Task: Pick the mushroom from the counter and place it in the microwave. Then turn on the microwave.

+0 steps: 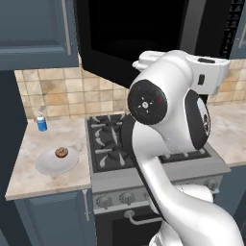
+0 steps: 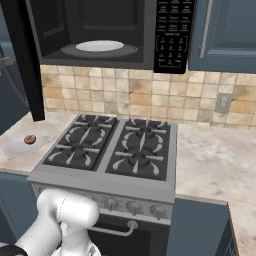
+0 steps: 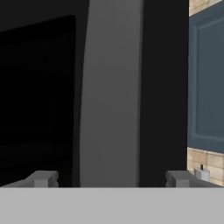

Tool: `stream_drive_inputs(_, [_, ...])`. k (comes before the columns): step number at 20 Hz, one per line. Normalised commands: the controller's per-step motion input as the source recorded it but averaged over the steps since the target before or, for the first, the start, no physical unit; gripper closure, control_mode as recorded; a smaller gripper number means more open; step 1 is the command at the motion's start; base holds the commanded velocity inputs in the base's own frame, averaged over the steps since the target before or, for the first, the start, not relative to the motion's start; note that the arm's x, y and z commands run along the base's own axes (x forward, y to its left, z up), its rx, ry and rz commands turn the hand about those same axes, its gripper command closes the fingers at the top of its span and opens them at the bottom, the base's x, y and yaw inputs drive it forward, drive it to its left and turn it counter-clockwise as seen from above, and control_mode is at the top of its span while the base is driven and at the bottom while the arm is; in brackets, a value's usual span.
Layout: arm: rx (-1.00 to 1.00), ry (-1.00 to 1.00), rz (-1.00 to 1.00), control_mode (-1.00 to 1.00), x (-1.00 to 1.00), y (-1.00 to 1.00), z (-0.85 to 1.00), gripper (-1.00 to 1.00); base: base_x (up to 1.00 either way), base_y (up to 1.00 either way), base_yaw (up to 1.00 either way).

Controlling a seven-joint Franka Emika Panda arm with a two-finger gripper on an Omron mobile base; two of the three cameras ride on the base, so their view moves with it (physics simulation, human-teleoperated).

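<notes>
Resting on a white plate point(image 1: 56, 162), the mushroom point(image 1: 61, 153) lies on the tabletop point(image 1: 29, 180) to the left of the stove point(image 1: 144, 144), with a small blue bottle point(image 1: 42, 122) standing behind the plate near the tiled wall point(image 1: 53, 91). From the right base view the same mushroom point(image 2: 30, 139) shows as a small brown lump on the plate point(image 2: 20, 146) at the far left, well apart from the microwave point(image 2: 115, 35) above the stove point(image 2: 115, 150). The microwave door point(image 2: 22, 55) stands swung wide to the left, and inside, a white plate lies on the darker round turntable of the cavity. The keypad point(image 2: 172, 32) runs down the right side of the microwave, beside a blue wall cabinet point(image 2: 225, 35). In the left base view the white arm point(image 1: 168, 115) rises high in front of the stove, its wrist up by the lower edge of the open door point(image 1: 115, 38). In the hand view the pincer point(image 3: 112, 178) is released, its two tips spread far apart at the bottom, with nothing between them. Just ahead of it stands the door's long grey handle point(image 3: 109, 92), upright against the dark glass point(image 3: 39, 96), and to the right a blue cabinet panel point(image 3: 205, 78) with a strip of tile below it.
</notes>
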Motion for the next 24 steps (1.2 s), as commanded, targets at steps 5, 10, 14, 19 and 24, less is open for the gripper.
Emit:
stream_drive_inputs(5, [0.00,0.00,0.00,-1.00,-0.10,0.13,0.00,-1.00,0.00,0.00,0.00])
stream_drive_inputs(10, [0.00,0.00,0.00,-1.00,-0.13,0.09,0.00,-1.00,0.00,0.00,0.00])
stream_drive_inputs(14, [0.00,0.01,0.00,-1.00,-0.21,0.00,0.00,-1.00,0.00,0.00,0.00])
stream_drive_inputs(19, [0.00,0.00,0.00,-1.00,-0.30,0.00,0.00,-1.00,0.00,0.00,0.00])
stream_drive_inputs(24, [0.00,-0.02,0.00,-1.00,-0.34,-0.06,0.00,-1.00,0.00,0.00,0.00])
